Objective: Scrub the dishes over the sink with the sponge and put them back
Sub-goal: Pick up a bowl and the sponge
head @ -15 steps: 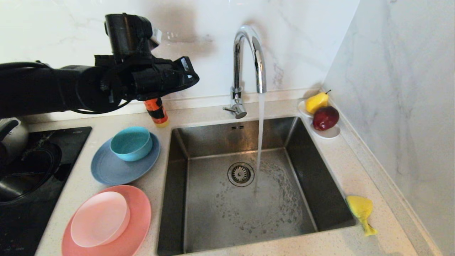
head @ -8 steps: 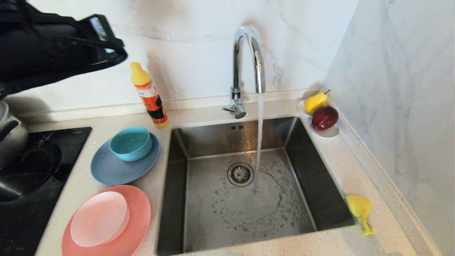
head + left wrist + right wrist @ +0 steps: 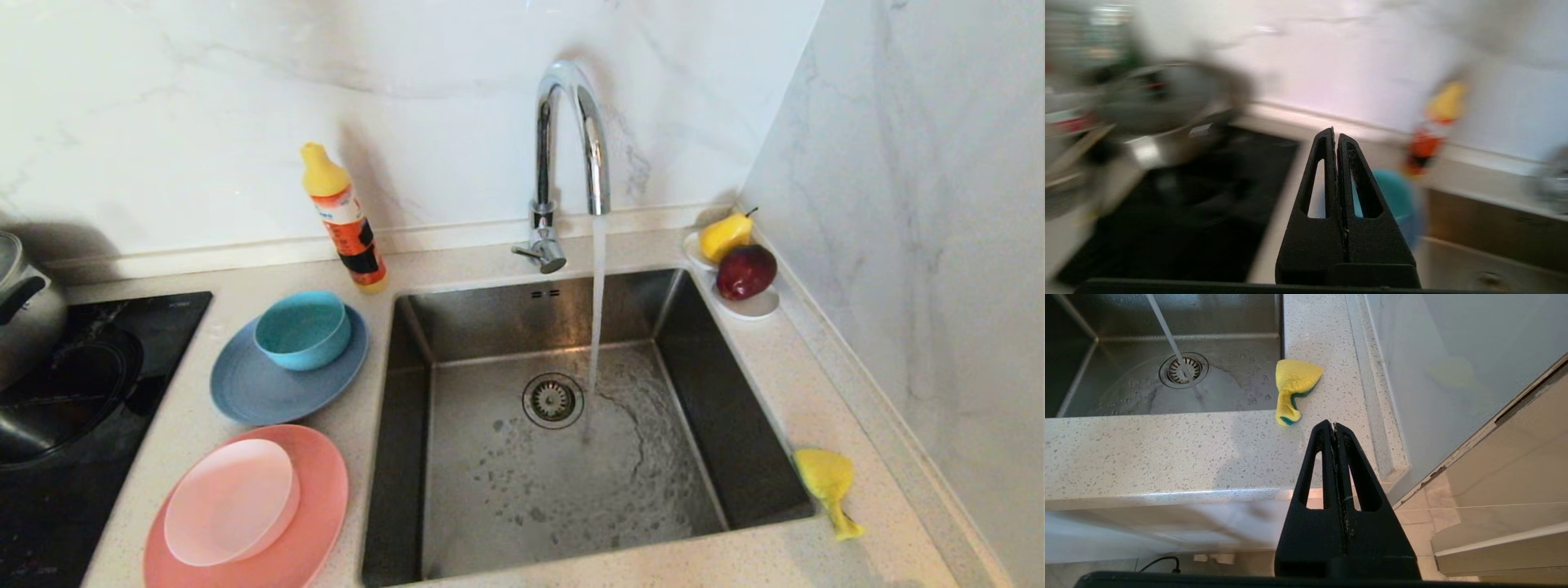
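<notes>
On the counter left of the sink (image 3: 412, 327) stand the dishes: a teal bowl (image 3: 303, 329) on a grey-blue plate (image 3: 253, 392), and a pale pink bowl (image 3: 230, 501) on a salmon-pink plate (image 3: 318, 506). The crumpled yellow sponge (image 3: 826, 480) with its green side lies at the sink's right front corner, also in the right wrist view as the sponge (image 3: 1292, 390). Water runs from the chrome faucet (image 3: 571, 139). Neither arm shows in the head view. My left gripper (image 3: 1336, 132) is shut and empty, with the teal bowl (image 3: 1396, 200) blurred behind it. My right gripper (image 3: 1333, 425) is shut and empty, near the counter's front edge.
An orange detergent bottle (image 3: 343, 220) with a yellow cap stands behind the teal bowl. A white dish (image 3: 755, 306) with a pear and an apple sits at the back right. A black hob (image 3: 82, 408) with a steel pot (image 3: 24, 310) lies to the left. A wall bounds the right.
My left arm swung up and away to the left and has left the head view, uncovering the detergent bottle. The dishes and the sponge have not moved.
</notes>
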`<state>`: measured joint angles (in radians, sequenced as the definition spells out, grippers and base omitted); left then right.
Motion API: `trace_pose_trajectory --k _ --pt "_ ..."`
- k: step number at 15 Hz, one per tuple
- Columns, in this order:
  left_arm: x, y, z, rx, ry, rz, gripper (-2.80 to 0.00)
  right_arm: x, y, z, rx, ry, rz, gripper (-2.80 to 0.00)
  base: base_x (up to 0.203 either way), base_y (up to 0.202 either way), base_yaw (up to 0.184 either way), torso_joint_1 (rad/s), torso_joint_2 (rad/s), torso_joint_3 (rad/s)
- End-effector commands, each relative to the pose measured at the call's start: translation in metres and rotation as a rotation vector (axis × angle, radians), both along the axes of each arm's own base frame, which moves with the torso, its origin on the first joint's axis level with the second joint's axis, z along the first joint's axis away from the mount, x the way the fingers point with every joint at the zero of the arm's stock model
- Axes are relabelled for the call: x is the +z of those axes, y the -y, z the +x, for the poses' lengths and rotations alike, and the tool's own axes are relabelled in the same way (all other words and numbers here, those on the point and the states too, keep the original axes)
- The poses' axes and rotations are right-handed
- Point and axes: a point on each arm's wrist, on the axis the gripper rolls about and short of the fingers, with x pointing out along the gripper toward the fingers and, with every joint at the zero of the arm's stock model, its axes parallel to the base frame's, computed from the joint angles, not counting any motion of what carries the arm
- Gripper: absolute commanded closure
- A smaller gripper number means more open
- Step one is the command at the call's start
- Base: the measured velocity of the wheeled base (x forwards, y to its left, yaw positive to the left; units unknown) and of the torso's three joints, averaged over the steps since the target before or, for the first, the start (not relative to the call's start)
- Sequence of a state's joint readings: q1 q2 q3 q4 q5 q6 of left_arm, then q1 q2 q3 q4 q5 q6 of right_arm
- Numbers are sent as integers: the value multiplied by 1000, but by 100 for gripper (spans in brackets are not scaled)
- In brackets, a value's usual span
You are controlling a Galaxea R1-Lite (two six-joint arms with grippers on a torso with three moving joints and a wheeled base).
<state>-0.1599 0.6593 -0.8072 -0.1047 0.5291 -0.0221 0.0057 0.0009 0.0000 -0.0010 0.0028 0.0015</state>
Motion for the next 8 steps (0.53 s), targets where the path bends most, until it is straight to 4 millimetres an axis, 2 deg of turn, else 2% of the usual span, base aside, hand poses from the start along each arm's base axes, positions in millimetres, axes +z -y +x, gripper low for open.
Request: trace_pose_trajectory --k 1,4,6,8 --pt "-58 -6 -64 105 100 14 0 0 0 0 1 0 0 0 0 0 0 0 0 0" --pt "-136 -2 -78 22 3 86 0 0 0 0 1 0 0 0 0 0 0 0 0 0" --pt "-188 3 -65 -149 -147 131 0 0 0 0 1 1 0 0 0 0 0 0 0 0" --pt "-219 5 -51 -221 -243 157 0 0 0 0 1 1 0 0 0 0 0 0 0 0"
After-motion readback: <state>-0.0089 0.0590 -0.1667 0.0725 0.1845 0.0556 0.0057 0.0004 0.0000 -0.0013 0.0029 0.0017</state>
